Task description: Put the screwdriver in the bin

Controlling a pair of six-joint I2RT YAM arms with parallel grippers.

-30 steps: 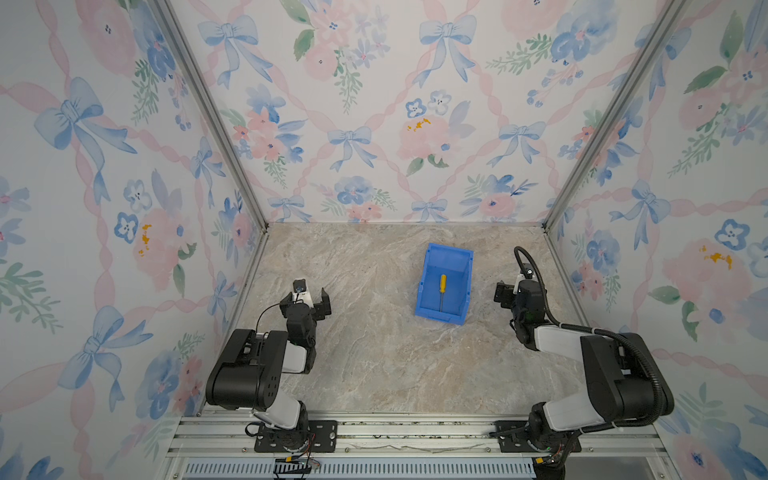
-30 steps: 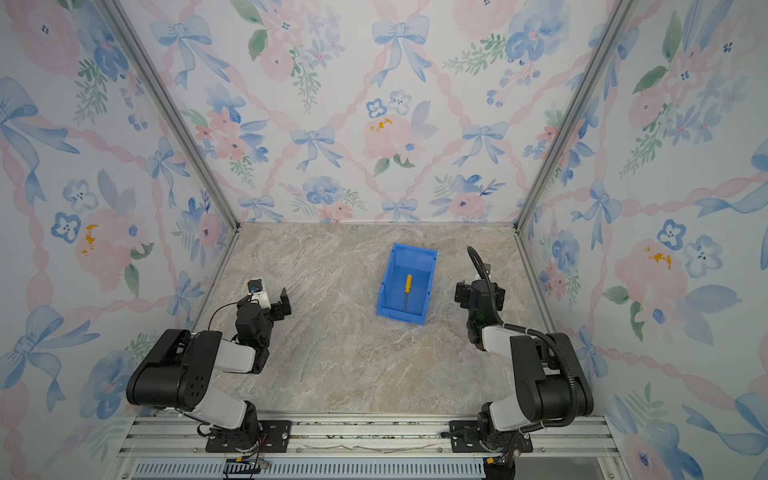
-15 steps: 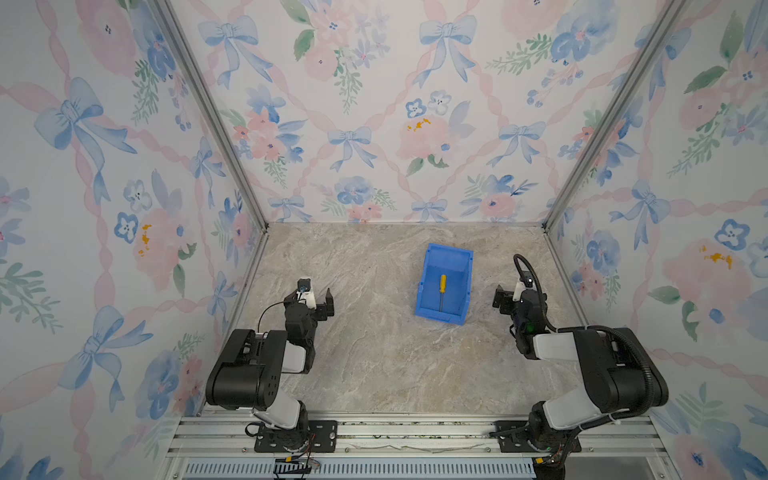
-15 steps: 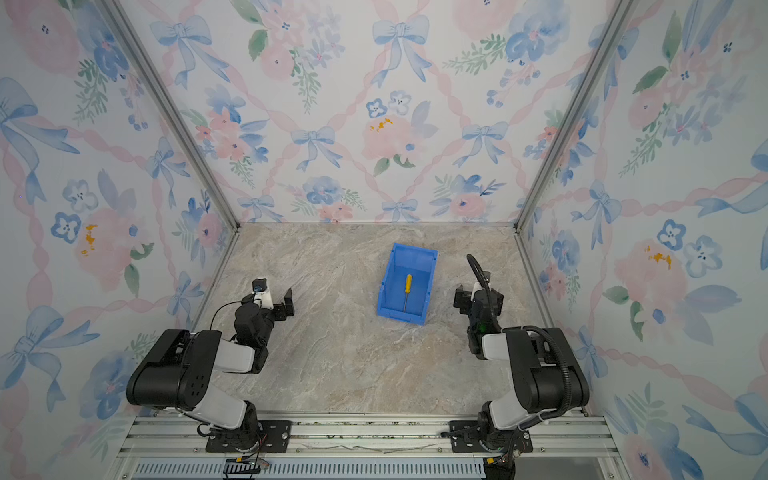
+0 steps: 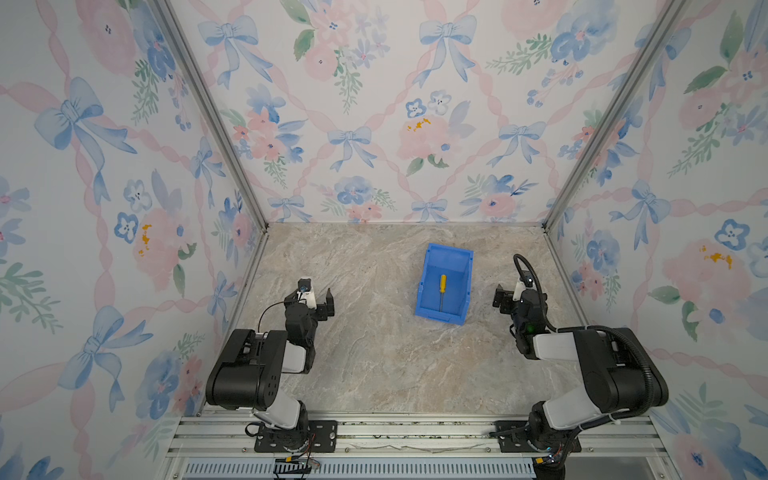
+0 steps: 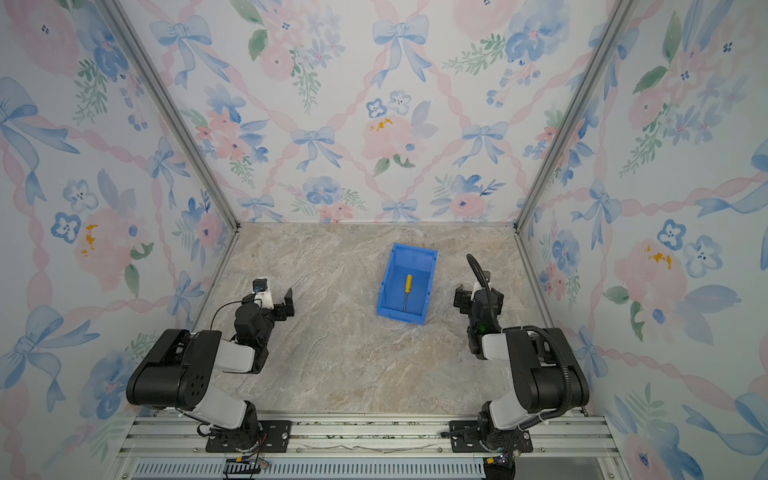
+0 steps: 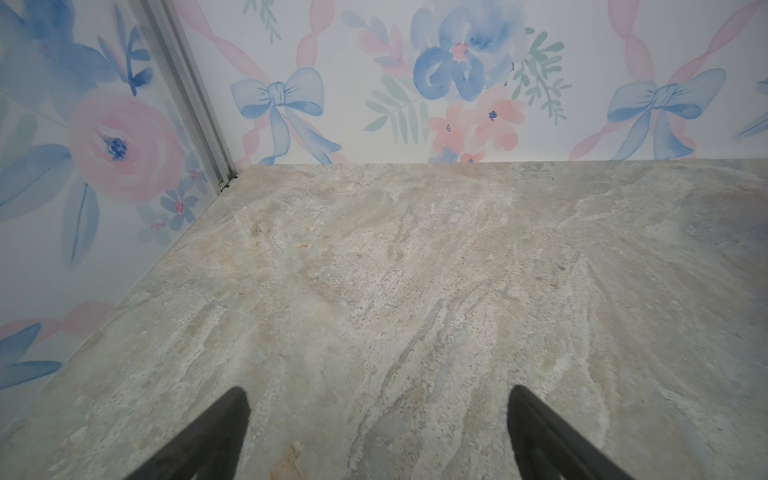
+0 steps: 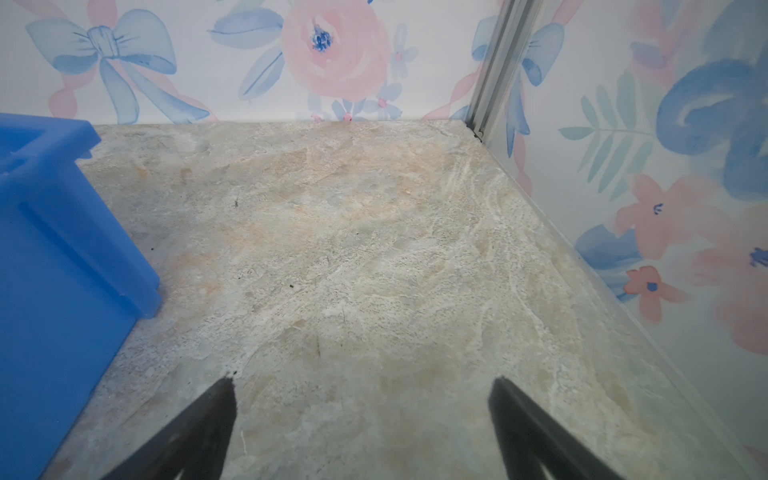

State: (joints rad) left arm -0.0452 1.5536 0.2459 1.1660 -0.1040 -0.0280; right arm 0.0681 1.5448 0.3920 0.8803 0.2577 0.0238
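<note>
We note marble table [image 5: 374, 365] under bin [image 5: 451, 262]. Left gripper [image 7: 378, 395] well apart from bin, on its left, jaws spread wide, empty. Right gripper [image 8: 362, 382] near bin's right wall, jaws spread wide, empty. Screwdriver [image 5: 442, 293] lies inside bin, yellow handle toward bin's back wall.

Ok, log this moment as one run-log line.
yellow-handled metal screwdriver: lying inside blue plastic rectangular bin | left gripper: open, empty | right gripper: open, empty | task: looks done

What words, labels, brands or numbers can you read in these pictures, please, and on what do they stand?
None can be read. The bin and the screwdriver show no lettering in any view; the wallpaper carries only flowers and bows; nothing legible shows on the black arm housings.
</note>
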